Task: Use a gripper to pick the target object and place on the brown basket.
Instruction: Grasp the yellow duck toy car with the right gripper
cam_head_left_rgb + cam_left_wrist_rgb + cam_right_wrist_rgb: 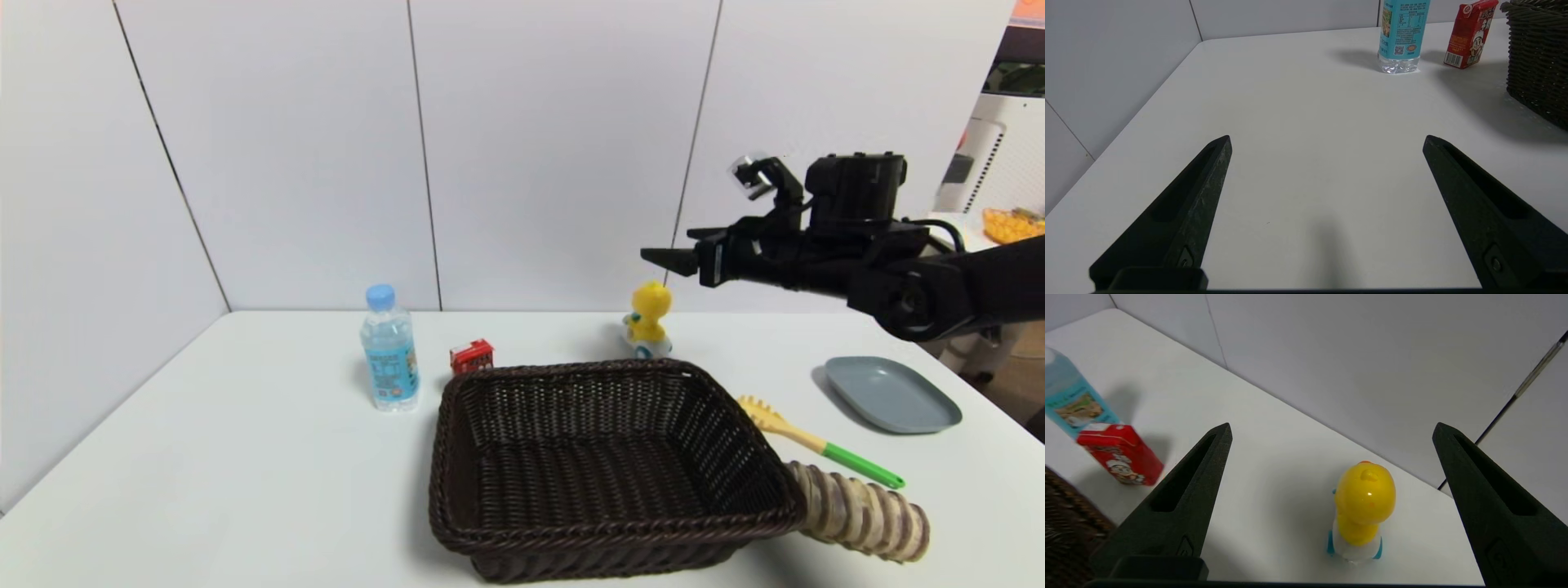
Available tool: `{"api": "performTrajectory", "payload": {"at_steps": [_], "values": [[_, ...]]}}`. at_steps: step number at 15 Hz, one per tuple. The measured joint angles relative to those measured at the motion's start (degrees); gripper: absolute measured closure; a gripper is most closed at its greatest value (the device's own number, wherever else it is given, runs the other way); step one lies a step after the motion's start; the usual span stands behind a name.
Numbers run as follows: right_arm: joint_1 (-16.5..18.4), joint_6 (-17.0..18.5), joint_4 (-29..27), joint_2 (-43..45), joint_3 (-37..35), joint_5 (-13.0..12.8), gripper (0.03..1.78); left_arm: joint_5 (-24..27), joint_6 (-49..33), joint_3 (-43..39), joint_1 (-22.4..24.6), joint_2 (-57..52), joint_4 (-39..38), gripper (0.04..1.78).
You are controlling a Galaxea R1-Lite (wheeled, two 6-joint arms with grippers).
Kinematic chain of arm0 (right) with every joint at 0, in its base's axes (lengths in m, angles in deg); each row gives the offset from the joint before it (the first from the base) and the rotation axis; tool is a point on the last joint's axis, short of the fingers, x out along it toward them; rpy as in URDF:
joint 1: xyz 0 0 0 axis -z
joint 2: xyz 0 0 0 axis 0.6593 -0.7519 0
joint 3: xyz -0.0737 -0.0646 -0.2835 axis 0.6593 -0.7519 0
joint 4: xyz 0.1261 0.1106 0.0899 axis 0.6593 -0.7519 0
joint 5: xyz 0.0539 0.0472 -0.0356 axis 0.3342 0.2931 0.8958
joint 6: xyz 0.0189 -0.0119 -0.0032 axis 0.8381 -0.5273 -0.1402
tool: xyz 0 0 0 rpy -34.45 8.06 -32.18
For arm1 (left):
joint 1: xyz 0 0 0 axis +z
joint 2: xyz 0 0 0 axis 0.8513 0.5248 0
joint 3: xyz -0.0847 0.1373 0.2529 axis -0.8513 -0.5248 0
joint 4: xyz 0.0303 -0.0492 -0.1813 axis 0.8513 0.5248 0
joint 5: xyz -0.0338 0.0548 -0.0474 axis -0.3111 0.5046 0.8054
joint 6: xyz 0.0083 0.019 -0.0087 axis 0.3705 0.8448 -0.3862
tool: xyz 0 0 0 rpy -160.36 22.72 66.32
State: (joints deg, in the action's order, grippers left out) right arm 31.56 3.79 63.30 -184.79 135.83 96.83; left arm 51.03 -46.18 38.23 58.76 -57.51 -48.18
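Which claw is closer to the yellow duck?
Right. The right claw hangs open just above the duck. The left claw is far away, past the bottle.

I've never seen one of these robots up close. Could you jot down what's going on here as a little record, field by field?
working arm: right gripper, raised above and just to the right of the duck, jaws open, holding nothing
toy to pick: yellow duck toy, upright on the table behind the basket
destination: brown basket, nothing in it
other arm: left gripper, open, low over bare table
also on table: water bottle, red carton, grey plate, pasta fork
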Motion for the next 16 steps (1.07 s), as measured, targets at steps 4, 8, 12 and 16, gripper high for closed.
{"api": "performTrajectory", "payload": {"at_steps": [4, 8, 12, 16], "values": [[2.3, 0.1, 8.2, -7.9, -0.5, -0.2, 0.12, 0.0, 0.0, 0.0, 0.0, 0.0, 0.0, 0.13], [3.4, 0.7, 12.2, -12.9, -1.6, -0.2, 0.12, 0.0, 0.0, 0.0, 0.0, 0.0, 0.0, 0.13], [3.2, 2.2, 15.6, -14.6, -4.9, -0.3, 0.12, 0.0, 0.0, 0.0, 0.0, 0.0, 0.0, 0.13], [2.5, 1.6, 15.9, -15.4, -5.5, -0.2, 0.12, 0.0, 0.0, 0.0, 0.0, 0.0, 0.0, 0.13]]}}
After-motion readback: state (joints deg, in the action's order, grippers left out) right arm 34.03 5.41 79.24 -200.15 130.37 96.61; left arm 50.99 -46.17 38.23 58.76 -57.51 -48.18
